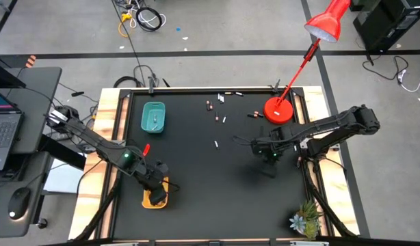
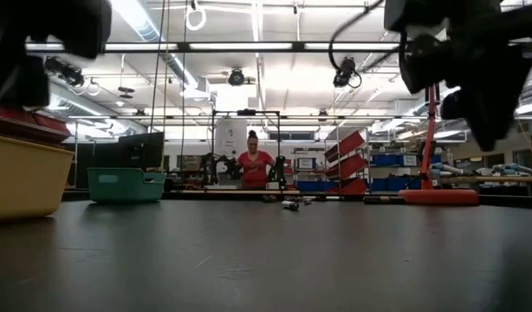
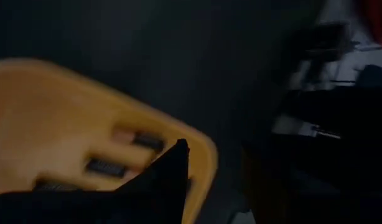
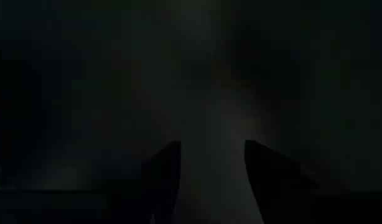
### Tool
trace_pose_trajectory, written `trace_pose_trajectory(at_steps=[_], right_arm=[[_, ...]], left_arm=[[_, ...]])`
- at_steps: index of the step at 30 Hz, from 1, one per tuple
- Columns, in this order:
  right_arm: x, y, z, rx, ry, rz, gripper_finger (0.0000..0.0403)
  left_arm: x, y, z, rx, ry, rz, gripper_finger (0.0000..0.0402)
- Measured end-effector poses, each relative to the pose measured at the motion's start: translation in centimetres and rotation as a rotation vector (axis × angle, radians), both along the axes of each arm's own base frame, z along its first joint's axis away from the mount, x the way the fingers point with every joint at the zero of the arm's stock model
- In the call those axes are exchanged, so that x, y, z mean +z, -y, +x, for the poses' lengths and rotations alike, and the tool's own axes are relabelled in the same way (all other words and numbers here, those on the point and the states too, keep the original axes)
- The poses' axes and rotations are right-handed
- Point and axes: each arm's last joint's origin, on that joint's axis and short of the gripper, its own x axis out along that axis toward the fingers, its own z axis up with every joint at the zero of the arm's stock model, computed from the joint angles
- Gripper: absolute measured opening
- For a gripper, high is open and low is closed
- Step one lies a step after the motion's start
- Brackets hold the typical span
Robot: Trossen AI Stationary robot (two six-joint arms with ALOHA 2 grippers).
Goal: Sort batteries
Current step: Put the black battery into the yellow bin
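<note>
Left arm: we see it reach from the left edge diagonally toward the near-left part of the table, elbow behind the wrist.
Left gripper (image 1: 157, 186): it points down; one dark finger (image 3: 169, 180) shows in its wrist view, and the jaws stand partly open.
Right arm: we see it stretch in from the right edge, forearm roughly level, wrist bent down.
Right gripper (image 1: 269, 154): its two fingers (image 4: 163, 177) stand parted with a clear gap between them, nothing held.
</note>
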Motion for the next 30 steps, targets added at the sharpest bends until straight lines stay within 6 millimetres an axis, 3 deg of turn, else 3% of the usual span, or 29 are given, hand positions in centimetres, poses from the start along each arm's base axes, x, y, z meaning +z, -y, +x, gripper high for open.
trace_pose_trajectory(at_steps=[7,14,23,30], right_arm=[[-3.5,0.1,0.2,0.196,-0.291,0.0,0.0186],[-5.7,0.3,-0.1,0.403,-0.516,0.022,0.0186],[-7.5,0.6,-2.3,0.554,-0.631,0.012,0.0216],[-6.3,-0.3,-2.3,0.593,-0.553,-0.045,0.0251]], left_arm=[[4.5,-0.4,1.5,0.11,0.183,0.146,0.0147],[8.0,-0.8,1.6,0.138,0.273,0.306,0.0147],[8.0,-0.9,1.3,0.119,0.239,0.339,0.0147],[8.0,-1.0,1.1,0.122,0.224,0.339,0.0147]])
